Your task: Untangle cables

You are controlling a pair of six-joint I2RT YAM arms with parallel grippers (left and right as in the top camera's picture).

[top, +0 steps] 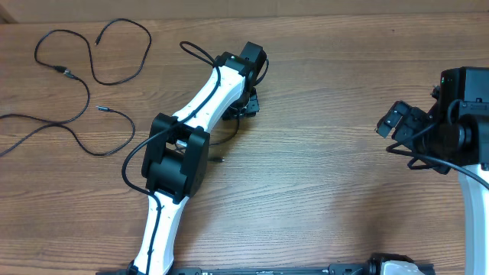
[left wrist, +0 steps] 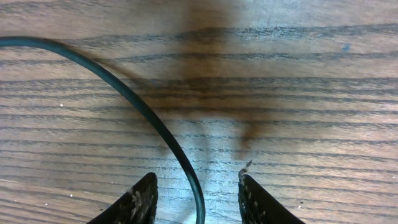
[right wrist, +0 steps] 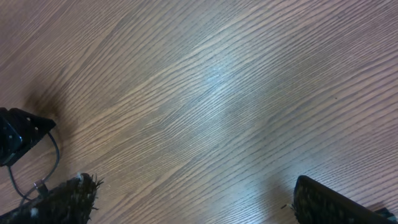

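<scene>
Two loose thin black cables with silvery plug tips lie at the table's far left, one looped (top: 122, 53) and one winding below it (top: 65, 126). Another thin cable (top: 231, 131) runs under my left arm, with a plug tip (top: 219, 160) beside the arm. My left gripper (top: 247, 103) is low over the wood. In the left wrist view its jaws (left wrist: 198, 176) are open, and this cable (left wrist: 143, 107) lies on the table between them, touching neither finger. My right gripper (top: 391, 122) is at the right, wide open and empty (right wrist: 193, 183).
The wooden table (top: 321, 176) fills all views. My left arm (top: 179, 153) crosses the middle diagonally, with its own thicker black cable along it. A black part with a wire shows at the left edge of the right wrist view (right wrist: 18, 134).
</scene>
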